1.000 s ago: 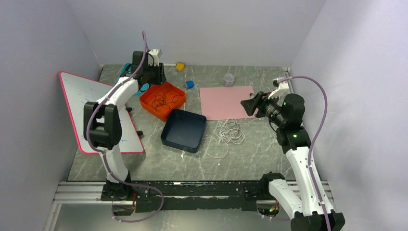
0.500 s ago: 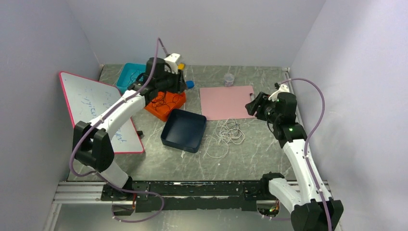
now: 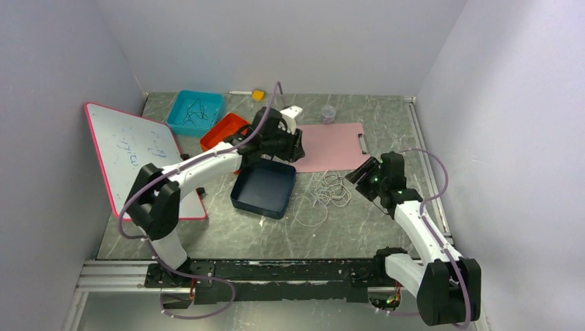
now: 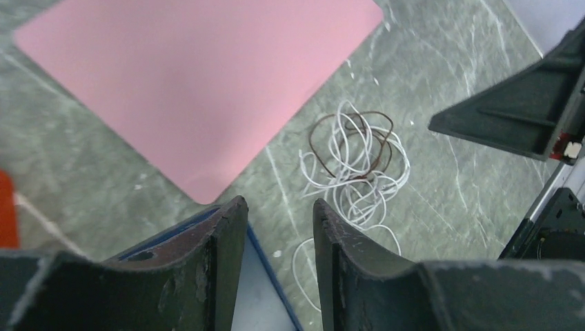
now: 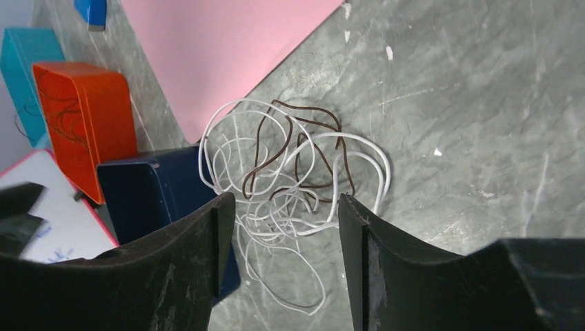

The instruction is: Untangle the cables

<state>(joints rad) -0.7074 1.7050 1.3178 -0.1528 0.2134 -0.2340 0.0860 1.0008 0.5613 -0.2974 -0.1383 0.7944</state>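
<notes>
Left end effector (image 4: 277,210), right end effector (image 5: 284,203): jaws parted, empty, facing cables (image 5: 296,172). Risk: pinching brown and white cables together would likely tighten knot.

The right gripper (image 5: 283,207), fingers parted, hovers above tangled white and brown cables (image 5: 293,176) on a grey table (image 5: 469,103), beside a pink mat (image 5: 221,48) and a navy tray (image 5: 148,193).
</notes>
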